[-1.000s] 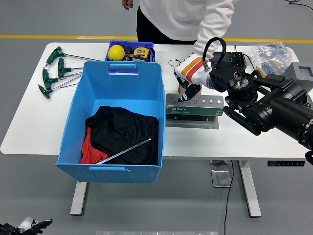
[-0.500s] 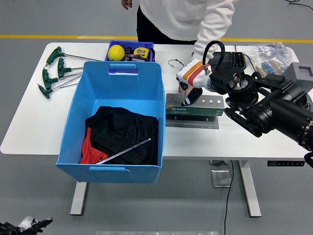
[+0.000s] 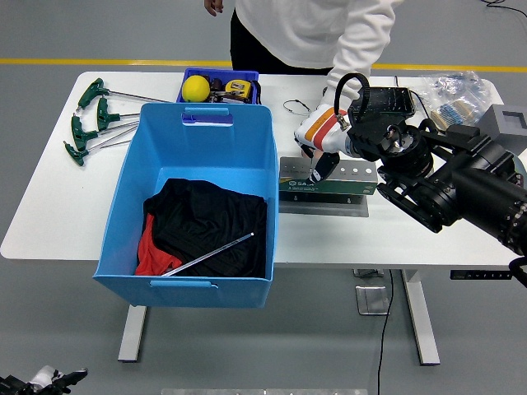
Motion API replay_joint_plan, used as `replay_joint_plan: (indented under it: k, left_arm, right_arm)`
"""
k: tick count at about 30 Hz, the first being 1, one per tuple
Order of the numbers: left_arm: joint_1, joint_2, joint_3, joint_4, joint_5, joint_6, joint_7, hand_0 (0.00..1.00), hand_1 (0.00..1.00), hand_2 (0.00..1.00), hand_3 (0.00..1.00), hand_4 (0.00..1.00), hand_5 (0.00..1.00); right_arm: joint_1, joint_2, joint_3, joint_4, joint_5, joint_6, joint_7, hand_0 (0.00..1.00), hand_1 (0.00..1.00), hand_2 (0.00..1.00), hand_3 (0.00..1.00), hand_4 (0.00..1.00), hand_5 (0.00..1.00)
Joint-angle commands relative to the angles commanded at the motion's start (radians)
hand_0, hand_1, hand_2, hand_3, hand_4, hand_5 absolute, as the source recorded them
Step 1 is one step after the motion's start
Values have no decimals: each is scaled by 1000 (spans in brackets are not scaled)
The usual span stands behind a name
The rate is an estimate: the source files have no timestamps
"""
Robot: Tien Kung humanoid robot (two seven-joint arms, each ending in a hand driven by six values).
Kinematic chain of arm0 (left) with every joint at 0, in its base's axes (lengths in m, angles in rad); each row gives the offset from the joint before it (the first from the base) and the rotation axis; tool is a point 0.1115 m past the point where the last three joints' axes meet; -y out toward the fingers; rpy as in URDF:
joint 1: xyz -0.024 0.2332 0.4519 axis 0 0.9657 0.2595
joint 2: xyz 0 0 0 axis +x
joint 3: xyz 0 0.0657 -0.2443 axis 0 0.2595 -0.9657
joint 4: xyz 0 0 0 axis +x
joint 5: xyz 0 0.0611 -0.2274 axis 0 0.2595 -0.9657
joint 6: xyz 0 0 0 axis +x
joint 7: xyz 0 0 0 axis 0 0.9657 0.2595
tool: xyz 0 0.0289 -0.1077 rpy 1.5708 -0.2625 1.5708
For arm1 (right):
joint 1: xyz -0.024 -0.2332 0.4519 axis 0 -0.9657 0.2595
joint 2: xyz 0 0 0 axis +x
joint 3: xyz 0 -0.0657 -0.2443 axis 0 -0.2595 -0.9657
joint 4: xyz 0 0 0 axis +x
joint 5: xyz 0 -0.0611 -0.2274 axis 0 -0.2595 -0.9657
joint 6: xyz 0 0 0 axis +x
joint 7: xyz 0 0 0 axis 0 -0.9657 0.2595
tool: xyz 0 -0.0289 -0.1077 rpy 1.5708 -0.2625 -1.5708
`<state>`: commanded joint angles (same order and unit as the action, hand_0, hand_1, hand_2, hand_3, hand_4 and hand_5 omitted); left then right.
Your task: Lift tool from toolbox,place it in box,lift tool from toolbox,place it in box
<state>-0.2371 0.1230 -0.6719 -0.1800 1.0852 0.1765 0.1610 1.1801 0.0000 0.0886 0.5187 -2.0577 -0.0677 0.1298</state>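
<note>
The toolbox is a grey and green tool rack (image 3: 329, 179) standing on the table right of the blue box (image 3: 198, 164). My right hand (image 3: 316, 156), white with orange bands, is over the rack's left end, fingers curled down around a thin tool shaft (image 3: 313, 174) that stands in the rack. The blue box holds black and red cloth (image 3: 206, 234) with a long metal rod (image 3: 210, 254) lying on it. My left hand (image 3: 37, 380) rests low at the lower left corner, too small to read.
Green T-handle wrenches (image 3: 95, 119) lie at the table's left. A small blue tray (image 3: 221, 86) with a yellow ball and tape measure stands behind the box. A person in a white sleeve (image 3: 350, 58) stands at the far side. Plastic bags (image 3: 453, 95) lie at right.
My right hand has moved down and toward the front over the rack's left end, and its fingers have closed in toward the tool shaft. The box and its contents have not moved.
</note>
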Motion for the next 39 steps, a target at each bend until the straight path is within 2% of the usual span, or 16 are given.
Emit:
replay_joint_plan:
  k: [23, 24, 29, 30, 35, 36, 39]
  left_arm:
    - [-2, 1, 27, 0, -28, 6, -4, 710, 665, 701, 640, 674, 671]
    - [-2, 1, 26, 0, -28, 6, -4, 710, 665, 702, 640, 674, 672]
    - [-3, 1, 28, 0, -33, 6, -5, 710, 665, 702, 640, 674, 672]
    - [-2, 1, 28, 0, -33, 6, -5, 710, 664, 701, 640, 673, 670]
    - [-1, 2, 29, 0, -36, 6, -5, 710, 664, 701, 640, 673, 670]
    - [-1, 2, 30, 0, -36, 6, -6, 709, 665, 701, 640, 673, 669]
    - [-1, 2, 30, 0, -37, 6, -6, 709, 665, 701, 640, 673, 669]
  right_arm:
    - [1, 0, 39, -23, -131, 44, 21, 522, 393, 414, 388, 954, 567]
    - [1, 0, 39, -22, -133, 45, 21, 387, 312, 345, 337, 949, 576]
    - [4, 0, 37, -21, -133, 48, 20, 387, 312, 345, 337, 949, 576]
    - [4, 0, 36, -21, -132, 49, 20, 235, 218, 257, 257, 936, 586]
    - [5, 0, 34, -20, -125, 51, 17, 235, 218, 257, 257, 936, 586]
    - [5, 0, 33, -20, -124, 51, 18, 160, 147, 201, 200, 927, 591]
    - [5, 0, 32, -20, -119, 47, 19, 160, 147, 201, 200, 927, 591]
